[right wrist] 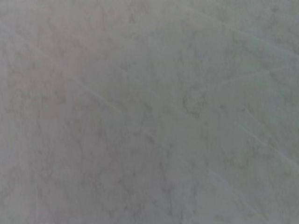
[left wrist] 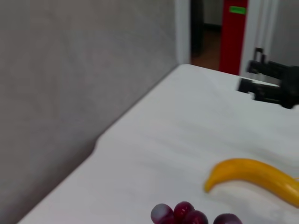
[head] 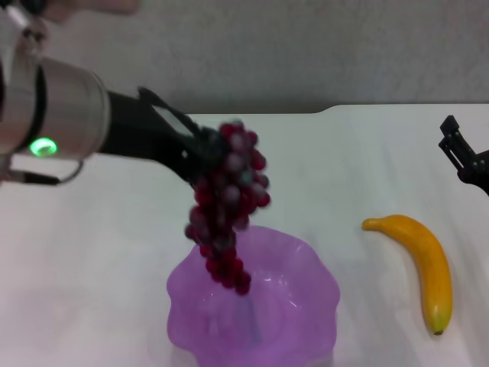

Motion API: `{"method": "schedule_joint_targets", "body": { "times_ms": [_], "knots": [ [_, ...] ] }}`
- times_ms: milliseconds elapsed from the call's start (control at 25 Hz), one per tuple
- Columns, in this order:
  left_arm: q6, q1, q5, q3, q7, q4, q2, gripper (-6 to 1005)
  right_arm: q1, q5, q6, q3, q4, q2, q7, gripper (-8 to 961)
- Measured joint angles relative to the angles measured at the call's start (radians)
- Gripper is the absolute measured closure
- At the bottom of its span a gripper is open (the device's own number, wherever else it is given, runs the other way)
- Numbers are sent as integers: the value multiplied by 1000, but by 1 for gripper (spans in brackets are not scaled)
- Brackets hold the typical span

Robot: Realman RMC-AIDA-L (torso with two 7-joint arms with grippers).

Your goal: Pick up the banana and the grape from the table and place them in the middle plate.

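grape (head: 228, 200) in left gripper (head: 195, 153)

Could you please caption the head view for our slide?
Left end effector holds grape bunch over purple plate; banana lies beside.

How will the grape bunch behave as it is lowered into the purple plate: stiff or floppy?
Likely floppy: the grape bunch hangs long and limp from the left hand, its lower end over the middle plate. It may swing, then slump and fold on landing. Single grapes look loosely clustered, so one might detach.
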Motion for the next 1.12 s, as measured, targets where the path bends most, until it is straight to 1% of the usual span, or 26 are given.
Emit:
{"method": "schedule_joint_targets", "body": {
  "times_ms": [80,200,440,520,720,840,1000,1120],
  "knots": [
    [6,5,-1,32,-5,16,0,859,0,0,0,0,-1,0,0,144],
    [20,6,1,78,-8,74,0,862,1,0,0,0,-1,0,0,145],
    [85,12,-14,171,-19,226,-2,862,5,3,3,0,3,1,0,147],
    [105,5,-27,195,-18,274,-2,863,6,3,4,0,4,1,0,147],
    [125,-11,-46,253,-5,343,-3,866,9,2,7,0,4,2,0,149],
    [149,-35,-75,291,7,408,-3,867,11,0,8,0,4,2,0,150],
    [182,-62,-107,307,28,483,-3,870,13,-1,8,0,4,2,0,152],
    [209,-69,-110,312,37,520,-3,870,16,-1,8,0,4,2,0,153]
  ]
}}
